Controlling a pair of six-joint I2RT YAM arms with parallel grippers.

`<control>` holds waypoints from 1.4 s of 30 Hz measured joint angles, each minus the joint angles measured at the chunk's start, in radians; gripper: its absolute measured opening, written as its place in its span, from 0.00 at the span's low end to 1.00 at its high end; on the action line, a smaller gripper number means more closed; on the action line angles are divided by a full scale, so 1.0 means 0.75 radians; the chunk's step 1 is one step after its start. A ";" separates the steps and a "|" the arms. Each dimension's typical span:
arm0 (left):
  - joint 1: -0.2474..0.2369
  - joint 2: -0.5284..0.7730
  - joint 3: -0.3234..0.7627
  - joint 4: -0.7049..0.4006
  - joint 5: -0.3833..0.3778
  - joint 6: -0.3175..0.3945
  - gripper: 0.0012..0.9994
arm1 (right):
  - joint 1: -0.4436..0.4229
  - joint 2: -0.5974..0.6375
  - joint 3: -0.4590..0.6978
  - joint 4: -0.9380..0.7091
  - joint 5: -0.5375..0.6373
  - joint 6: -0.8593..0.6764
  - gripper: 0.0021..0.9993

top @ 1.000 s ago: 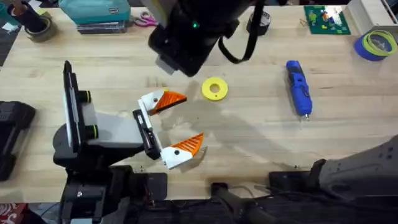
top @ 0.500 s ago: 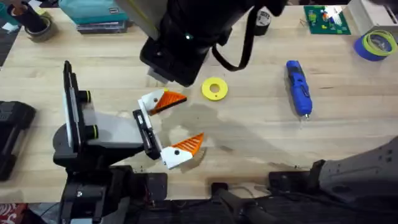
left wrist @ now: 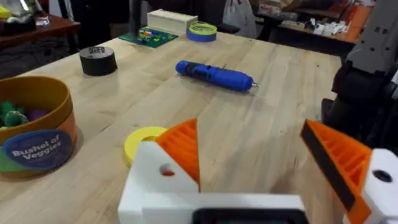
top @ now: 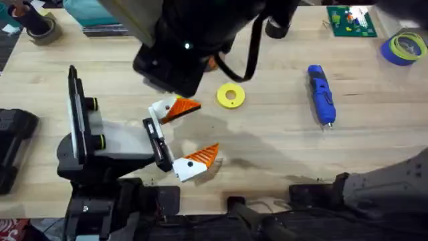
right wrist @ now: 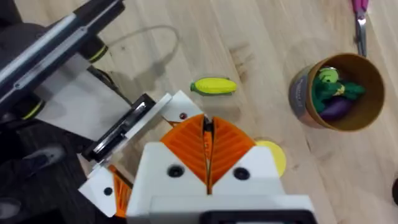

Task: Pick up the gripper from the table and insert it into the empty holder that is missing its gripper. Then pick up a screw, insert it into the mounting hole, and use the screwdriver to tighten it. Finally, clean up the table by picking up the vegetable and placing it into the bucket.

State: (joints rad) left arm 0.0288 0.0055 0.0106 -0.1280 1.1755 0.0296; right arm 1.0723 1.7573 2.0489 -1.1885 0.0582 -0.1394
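now we are on the screw step: our right gripper (right wrist: 208, 163), jaws pressed together on a small dark screw, hangs near our left gripper's finger. next it must stay closed and bring the screw to the mounting hole in that finger; our left gripper (top: 184, 134) rests spread.

You can read one label clearly: on the bucket (left wrist: 34, 127), in the left wrist view, a blue oval sticker carries white lettering, "Bushel of Veggies". You will also find a small white label with dark print on top of the black tape roll (left wrist: 98, 60) standing on the table (left wrist: 261, 124), but its words are too small to make out. The green board (top: 350, 20) at the far edge of the overhead view bears markings you cannot read.
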 joint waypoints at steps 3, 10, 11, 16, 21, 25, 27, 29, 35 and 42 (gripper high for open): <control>0.000 0.000 0.000 0.000 0.000 0.000 0.99 | 0.013 0.000 -0.027 0.000 0.000 0.000 0.00; 0.000 0.000 0.000 0.000 0.000 0.000 0.99 | 0.015 0.000 -0.087 0.003 -0.001 0.001 0.00; 0.000 0.000 0.000 0.000 0.000 0.000 0.99 | 0.018 0.000 -0.093 0.004 0.000 0.001 0.00; 0.000 0.000 0.000 0.000 0.000 0.000 0.99 | 0.030 0.000 -0.106 0.007 -0.001 0.001 0.00; 0.000 0.000 0.000 0.000 0.000 0.000 0.99 | 0.036 0.000 -0.133 0.014 -0.001 0.001 0.00; 0.000 0.000 0.000 0.000 0.000 0.000 0.99 | 0.036 0.000 -0.178 0.043 -0.001 0.007 0.00; 0.000 0.000 0.000 0.000 0.000 0.000 0.99 | 0.036 0.000 -0.191 0.049 -0.001 0.008 0.00; 0.000 0.000 0.000 0.000 0.000 0.000 0.99 | 0.036 0.000 -0.201 0.057 -0.001 0.011 0.00; 0.000 0.000 0.000 0.000 0.000 0.000 0.99 | 0.036 0.000 -0.239 0.086 -0.001 0.022 0.00; 0.000 0.000 0.000 0.000 0.000 0.000 0.99 | 0.036 0.000 -0.261 0.116 -0.011 0.031 0.00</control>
State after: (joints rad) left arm 0.0288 0.0055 0.0107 -0.1280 1.1755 0.0296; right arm 1.0992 1.7573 1.8530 -1.1015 0.0502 -0.1163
